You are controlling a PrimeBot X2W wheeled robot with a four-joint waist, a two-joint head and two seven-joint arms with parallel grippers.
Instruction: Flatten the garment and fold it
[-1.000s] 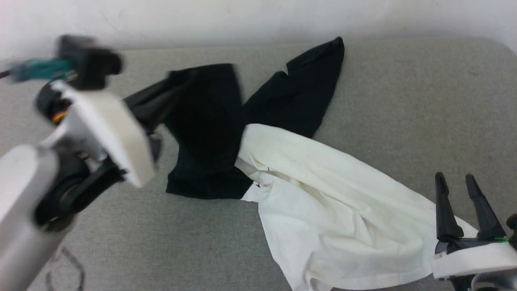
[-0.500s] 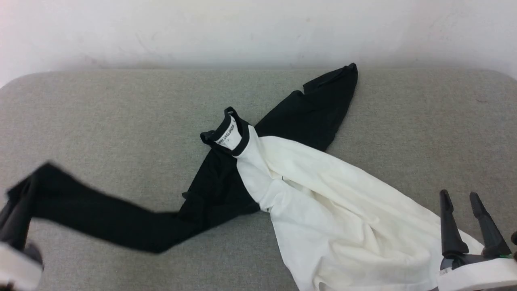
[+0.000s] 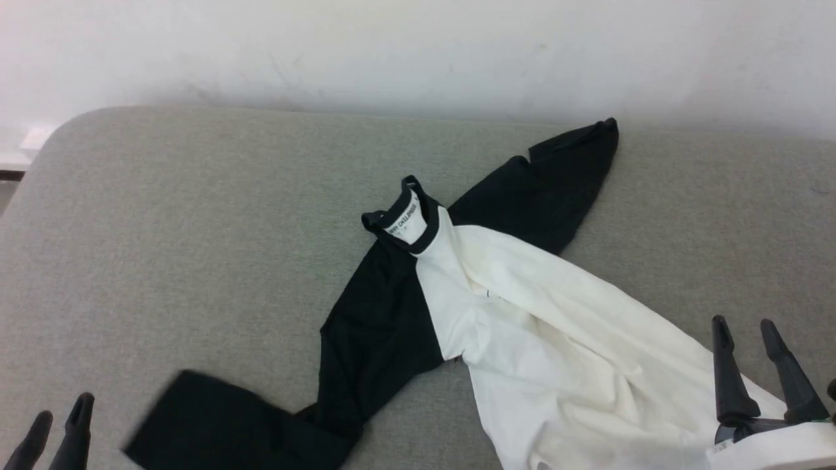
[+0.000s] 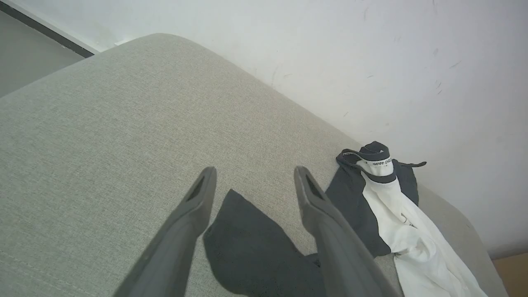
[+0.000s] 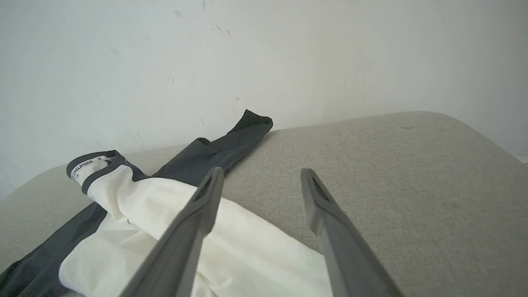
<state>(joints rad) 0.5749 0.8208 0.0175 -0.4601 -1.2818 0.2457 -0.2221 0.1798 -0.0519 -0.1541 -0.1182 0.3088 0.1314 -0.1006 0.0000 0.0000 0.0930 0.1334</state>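
Head view first, says one: where does the shirt (image 3: 516, 307) lie?

On the grey cushion (image 3: 163, 228), says the other, slantwise. The collar (image 3: 405, 219) sits mid-cushion. The white body (image 3: 588, 391) runs from it toward the near right, and one black sleeve (image 3: 562, 176) points to the far right.

— And the other sleeve (image 3: 215, 431)?

— It trails to the near left. Its end lies flat just to the right of the left fingers (image 3: 78, 424), apart from them as far as I can tell. In the left wrist view it lies below the gap between them.

— Are they gripping it?

— No. They are spread, with nothing between them. The right fingers (image 3: 726, 372) are spread and empty too, poised over the near end of the white body.

— So which arm takes what?

— I judge the left arm nearer the loose sleeve, the right nearer the body's end. Drawing those two apart along the slant should flatten it.
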